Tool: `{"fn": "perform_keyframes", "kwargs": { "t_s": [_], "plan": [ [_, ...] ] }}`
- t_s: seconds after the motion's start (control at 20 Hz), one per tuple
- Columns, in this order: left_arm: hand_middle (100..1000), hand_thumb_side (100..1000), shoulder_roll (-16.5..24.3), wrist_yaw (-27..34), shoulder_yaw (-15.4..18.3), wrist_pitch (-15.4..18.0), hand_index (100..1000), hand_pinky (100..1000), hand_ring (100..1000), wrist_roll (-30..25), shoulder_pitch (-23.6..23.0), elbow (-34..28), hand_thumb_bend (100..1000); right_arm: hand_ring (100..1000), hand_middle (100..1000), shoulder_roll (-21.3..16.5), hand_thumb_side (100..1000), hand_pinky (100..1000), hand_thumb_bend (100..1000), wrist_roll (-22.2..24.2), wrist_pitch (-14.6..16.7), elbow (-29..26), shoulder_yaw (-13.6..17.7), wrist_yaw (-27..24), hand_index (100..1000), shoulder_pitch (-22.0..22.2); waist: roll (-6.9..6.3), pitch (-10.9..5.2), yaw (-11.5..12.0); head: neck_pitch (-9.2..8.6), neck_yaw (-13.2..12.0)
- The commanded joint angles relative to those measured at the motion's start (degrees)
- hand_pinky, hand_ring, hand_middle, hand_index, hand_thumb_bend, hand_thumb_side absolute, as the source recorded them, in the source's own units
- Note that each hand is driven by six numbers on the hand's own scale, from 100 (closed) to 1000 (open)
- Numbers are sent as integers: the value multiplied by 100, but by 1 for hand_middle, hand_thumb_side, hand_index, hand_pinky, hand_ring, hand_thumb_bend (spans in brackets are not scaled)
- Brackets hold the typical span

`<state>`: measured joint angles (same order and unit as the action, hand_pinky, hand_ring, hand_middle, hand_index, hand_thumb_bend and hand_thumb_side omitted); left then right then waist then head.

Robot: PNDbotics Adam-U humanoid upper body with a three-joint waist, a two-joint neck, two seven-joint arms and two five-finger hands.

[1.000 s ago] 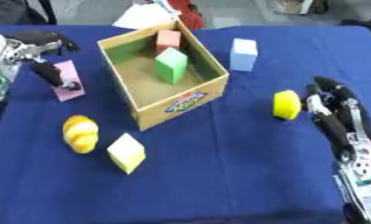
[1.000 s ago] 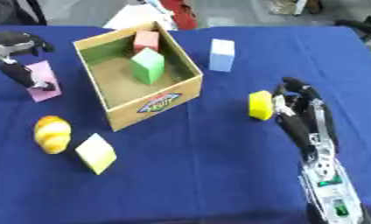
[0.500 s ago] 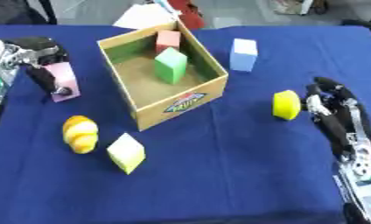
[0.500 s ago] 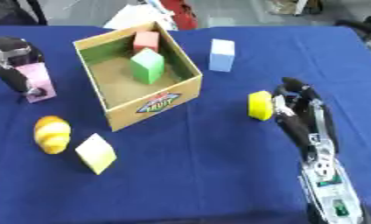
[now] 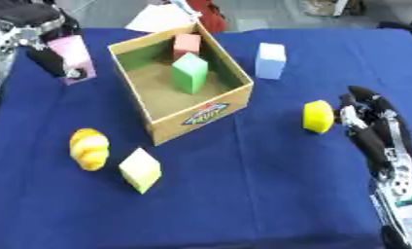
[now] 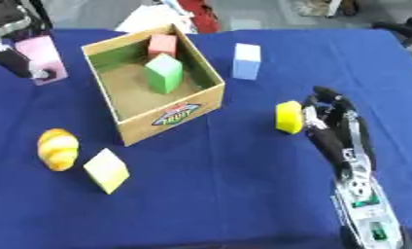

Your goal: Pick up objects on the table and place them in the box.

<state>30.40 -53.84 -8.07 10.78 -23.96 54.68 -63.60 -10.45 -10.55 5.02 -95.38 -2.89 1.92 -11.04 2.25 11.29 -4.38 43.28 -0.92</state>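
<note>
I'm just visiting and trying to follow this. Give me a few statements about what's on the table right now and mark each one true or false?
1. The box holds a green block and a pink block. True.
2. The robot's left hand is empty. False: its fingers are round a pink block left of the box.
3. The pale blue block is inside the box. False: it stands on the cloth to the box's right.
4. The right hand sits beside a yellow block. True.
5. A yellow rounded thing and a yellow-green block lie in front of the box. True.
</note>
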Motion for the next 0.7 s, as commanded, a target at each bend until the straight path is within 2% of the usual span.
{"fn": "perform_keyframes", "kwargs": {
  "t_s": [0.05,0.25,0.35,0.45,0.5,0.7],
  "plan": [
    [412,142,-223,262,-243,57,647,531,408,166,218,-234,327,586,656,-75,403,570,100,46,14,-37,-12,-13,786,-34,-61,-174,-36,9,-34],
    [424,141,-636,289,-517,159,657,554,426,342,273,-171,308,586,656,-54,403,570,100,79,13,-36,-38,-18,786,-42,-28,-160,-142,8,-103],
    [462,175,-778,287,-598,210,690,590,464,453,275,-90,315,586,656,-39,404,570,100,97,11,-34,-53,-20,786,-47,-17,-145,-192,7,-134],
    [574,291,-870,328,-675,295,770,666,579,454,259,9,357,586,656,-22,404,570,100,111,10,-29,-60,-21,786,-53,-10,-130,-229,2,-158],
    [677,422,-886,362,-710,357,830,727,673,378,251,49,456,586,656,-17,404,570,100,114,11,-27,-61,-21,787,-55,-8,-124,-241,1,-163],
    [811,548,-787,379,-728,518,904,811,799,37,214,-24,574,587,656,-18,405,570,100,107,12,-25,-46,-19,786,-62,-10,-95,-227,-13,-158]
  ]
}}
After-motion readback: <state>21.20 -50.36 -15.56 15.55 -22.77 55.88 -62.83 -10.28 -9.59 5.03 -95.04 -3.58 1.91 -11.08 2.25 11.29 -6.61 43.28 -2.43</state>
